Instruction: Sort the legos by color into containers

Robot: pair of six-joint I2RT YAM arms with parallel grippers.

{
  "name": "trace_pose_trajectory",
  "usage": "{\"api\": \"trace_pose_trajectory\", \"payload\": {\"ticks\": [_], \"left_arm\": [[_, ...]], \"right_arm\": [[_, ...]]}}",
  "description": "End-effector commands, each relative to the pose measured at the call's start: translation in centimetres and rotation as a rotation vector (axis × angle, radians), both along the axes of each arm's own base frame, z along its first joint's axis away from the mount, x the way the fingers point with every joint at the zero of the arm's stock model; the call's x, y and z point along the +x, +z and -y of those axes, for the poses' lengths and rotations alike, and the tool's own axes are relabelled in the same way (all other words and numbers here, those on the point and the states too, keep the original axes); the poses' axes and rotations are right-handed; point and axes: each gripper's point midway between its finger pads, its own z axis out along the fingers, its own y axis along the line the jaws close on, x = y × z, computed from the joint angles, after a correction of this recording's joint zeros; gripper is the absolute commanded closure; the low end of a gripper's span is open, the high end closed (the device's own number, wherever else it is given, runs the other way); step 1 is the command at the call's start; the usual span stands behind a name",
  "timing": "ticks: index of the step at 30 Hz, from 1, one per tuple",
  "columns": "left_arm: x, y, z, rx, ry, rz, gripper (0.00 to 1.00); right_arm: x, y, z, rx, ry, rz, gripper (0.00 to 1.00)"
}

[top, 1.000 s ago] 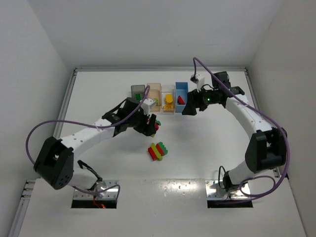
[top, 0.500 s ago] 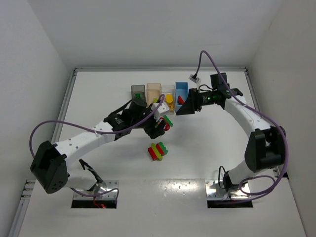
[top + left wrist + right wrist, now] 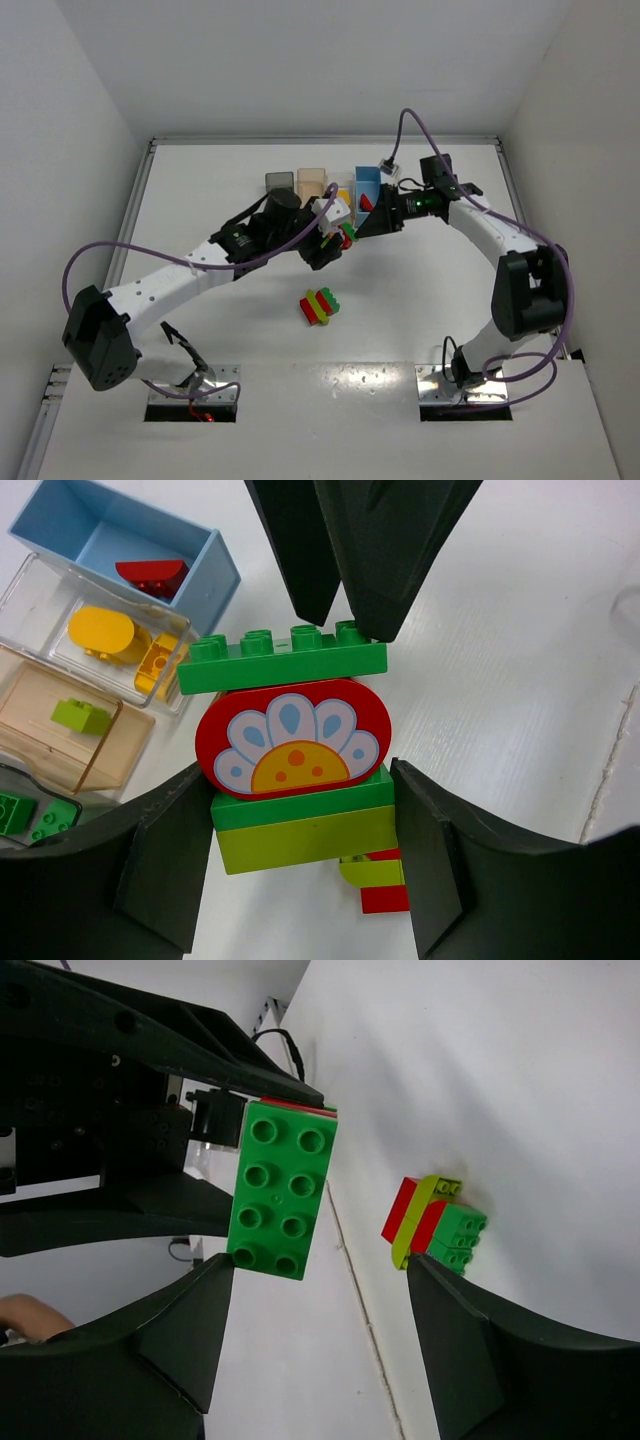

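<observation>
Left wrist view: left pincer [image 3: 300, 852] grips the stacked lego cluster [image 3: 292, 780], while the right pincer [image 3: 320, 1280] stands released astride its dark green top brick [image 3: 282, 1188].

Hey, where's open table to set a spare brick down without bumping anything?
Bare table lies between the loose brick cluster and the right arm, and left of the dark grey bin. Crowded in front of the blue bin, where the left gripper and right gripper meet at the held stack.
</observation>
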Motion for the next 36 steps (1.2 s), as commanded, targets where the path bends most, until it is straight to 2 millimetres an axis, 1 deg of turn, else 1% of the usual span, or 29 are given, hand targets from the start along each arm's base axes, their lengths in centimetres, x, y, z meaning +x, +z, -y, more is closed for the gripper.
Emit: {"api": "trace_pose_trajectory", "payload": {"ticks": [1, 7, 8, 13, 16, 17, 19, 20, 22, 23, 24, 26, 27, 28, 29, 30, 31, 32, 33, 34, 35, 36], "left_arm": [[0.0, 3.4, 2.1, -0.075, -0.053, 0.086, 0.97], [0.1, 3.6, 2.2, -0.081, -0.053, 0.093, 0.97], [0.0, 3.1, 2.1, -0.075, -0.053, 0.086, 0.97], [0.0, 3.4, 2.3, -0.084, -0.061, 0.09, 0.97], [0.0, 3.4, 2.3, -0.084, -0.061, 0.09, 0.97], [0.1, 3.5, 2.4, -0.09, -0.061, 0.096, 0.97], [0.1, 3.6, 2.4, -0.09, -0.061, 0.097, 0.97], [0.1, 3.6, 2.4, -0.09, -0.061, 0.097, 0.97], [0.1, 3.6, 2.4, -0.09, -0.061, 0.097, 0.97], [0.0, 3.0, 2.3, -0.082, -0.061, 0.088, 0.97], [-0.2, 2.2, 2.1, -0.07, -0.061, 0.076, 0.97], [-0.5, 1.7, 1.5, -0.057, -0.058, 0.083, 0.97], [-0.9, -0.1, 1.1, -0.029, -0.058, 0.054, 0.97], [-1.1, -0.6, 0.5, -0.012, -0.05, 0.057, 0.97], [-1.4, -0.6, 0.2, -0.014, -0.05, 0.059, 0.97], [-1.9, -1.8, -0.3, 0.007, -0.05, 0.037, 0.97], [-2.1, -2.4, -0.5, 0.016, -0.051, 0.028, 0.97], [-2.1, -2.3, -0.8, 0.016, -0.043, 0.034, 0.97], [-2.4, -2.7, -1.1, 0.026, -0.043, 0.025, 0.97], [-2.5, -3.4, -1.4, 0.04, -0.034, 0.017, 0.97], [-2.5, -3.4, -1.4, 0.04, -0.034, 0.017, 0.97], [-2.1, -3.7, -2.1, 0.057, 0.006, 0.031, 0.97]], "right_arm": [[0.3, 1.6, -1.1, 0.056, 0.053, 0.058, 0.3], [0.2, 3.1, -1.3, 0.098, 0.086, 0.079, 0.3], [0.2, 3.1, -1.3, 0.098, 0.086, 0.079, 0.31], [-0.1, 3.2, -1.6, 0.105, 0.101, 0.077, 0.33], [0.1, 3.2, -1.6, 0.105, 0.101, 0.077, 0.41], [-0.2, 3.4, -1.9, 0.113, 0.115, 0.075, 0.48], [0.0, 3.1, -2.0, 0.113, 0.115, 0.075, 0.57], [-0.1, 3.3, -2.0, 0.12, 0.119, 0.064, 0.68], [0.0, 3.3, -2.0, 0.122, 0.119, 0.073, 0.78], [0.0, 3.3, -2.0, 0.122, 0.119, 0.073, 0.88], [0.0, 3.3, -2.0, 0.122, 0.119, 0.073, 0.92], [0.2, 3.7, -1.7, 0.125, 0.111, 0.094, 0.97], [0.2, 3.7, -1.7, 0.125, 0.111, 0.094, 0.99], [0.3, 4.0, -1.5, 0.126, 0.103, 0.103, 1.0], [0.8, 3.8, -1.1, 0.117, 0.083, 0.106, 1.0], [0.9, 4.1, -1.1, 0.119, 0.083, 0.115, 1.0], [1.0, 4.4, -0.8, 0.12, 0.073, 0.124, 1.0], [1.4, 4.3, -0.5, 0.113, 0.058, 0.126, 1.0], [1.5, 4.6, -0.5, 0.114, 0.058, 0.137, 1.0], [1.6, 4.5, -0.5, 0.108, 0.052, 0.138, 1.0], [2.0, 4.6, -0.2, 0.108, 0.042, 0.148, 1.0], [2.3, 4.7, -0.2, 0.098, 0.03, 0.159, 1.0]]}}
